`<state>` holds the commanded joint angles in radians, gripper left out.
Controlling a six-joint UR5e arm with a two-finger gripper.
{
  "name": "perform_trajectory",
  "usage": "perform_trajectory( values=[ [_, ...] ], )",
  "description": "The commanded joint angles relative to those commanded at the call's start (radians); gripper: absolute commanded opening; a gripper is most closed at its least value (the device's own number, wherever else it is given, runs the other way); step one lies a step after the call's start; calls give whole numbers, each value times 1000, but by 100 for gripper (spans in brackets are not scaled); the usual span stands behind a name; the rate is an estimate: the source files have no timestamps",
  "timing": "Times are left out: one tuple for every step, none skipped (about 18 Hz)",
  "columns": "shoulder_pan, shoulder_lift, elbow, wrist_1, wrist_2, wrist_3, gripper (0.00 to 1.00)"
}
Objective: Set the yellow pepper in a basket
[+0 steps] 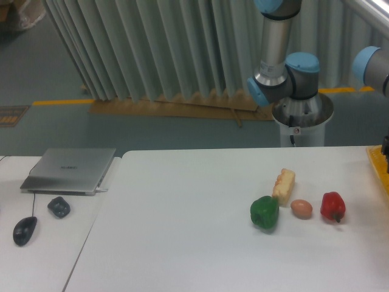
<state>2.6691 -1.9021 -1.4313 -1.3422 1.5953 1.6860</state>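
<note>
Dark hand [386, 145] barely visible above basket [378, 165] edge.

Pale pleated curtain [152, 48] behind white table [182, 243]; grey-blue floor [42, 128].

No text is legible, even on the laptop [70, 169].

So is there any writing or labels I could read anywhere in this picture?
Laptop lid: a faint logo in the middle, too blurred to read.
Robot base: a small red and white sticker, too small to read.
Nothing else shows any text or numbers.
</note>
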Motion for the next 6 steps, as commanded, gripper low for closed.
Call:
perform_trajectory(
  values=[
    [-2,-2,3,1,2,-8,100],
    [-2,-5,6,0,5,-8,100],
    [-2,-3,6,0,3,-8,100],
    [-2,-3,6,0,3,-8,100],
    [0,-5,6,1,3,-8,100],
    [2,-3,8,2,2,-8,100]
  ],
)
